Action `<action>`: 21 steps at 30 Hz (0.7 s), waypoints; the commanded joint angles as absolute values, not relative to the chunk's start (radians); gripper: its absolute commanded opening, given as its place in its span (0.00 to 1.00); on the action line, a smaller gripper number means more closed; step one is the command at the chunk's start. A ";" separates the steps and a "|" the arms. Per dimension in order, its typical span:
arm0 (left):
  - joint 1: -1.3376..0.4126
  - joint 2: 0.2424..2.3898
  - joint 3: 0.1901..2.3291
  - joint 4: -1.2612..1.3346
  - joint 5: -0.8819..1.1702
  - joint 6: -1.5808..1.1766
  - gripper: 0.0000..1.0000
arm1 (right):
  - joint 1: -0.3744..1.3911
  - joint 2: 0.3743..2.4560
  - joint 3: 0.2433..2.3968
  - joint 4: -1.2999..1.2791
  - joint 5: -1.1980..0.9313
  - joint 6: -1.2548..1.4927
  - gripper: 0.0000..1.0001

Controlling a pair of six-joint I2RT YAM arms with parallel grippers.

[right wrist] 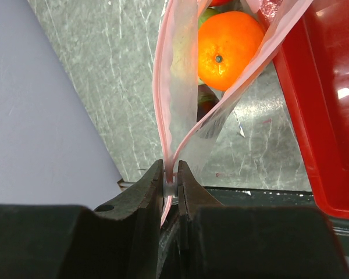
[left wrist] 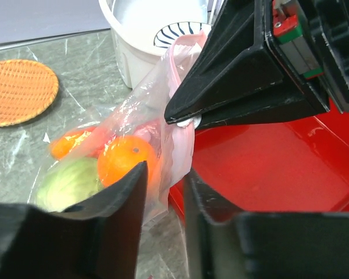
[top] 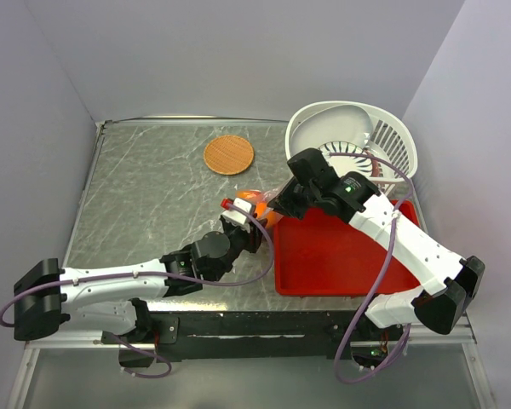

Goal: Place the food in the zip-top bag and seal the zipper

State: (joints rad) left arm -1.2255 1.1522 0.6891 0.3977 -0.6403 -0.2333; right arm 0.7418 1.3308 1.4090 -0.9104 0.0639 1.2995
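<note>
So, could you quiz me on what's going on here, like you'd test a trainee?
1. Pick one: where is the orange ball? A) on the red tray B) inside the zip-top bag C) in the white basket
2. True or false: the flat orange-brown disc lies inside the bag.
3. Fill in: the pinkish zipper along the bag's mouth is pinched by the ____ gripper.
Key: 1 B. 2 False, it lies on the table, apart from the bag. 3 The right gripper.
</note>
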 commanded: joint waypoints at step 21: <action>-1.226 0.867 0.661 0.118 -0.981 -0.520 0.01 | 0.557 1.376 1.515 -0.845 0.138 1.206 0.17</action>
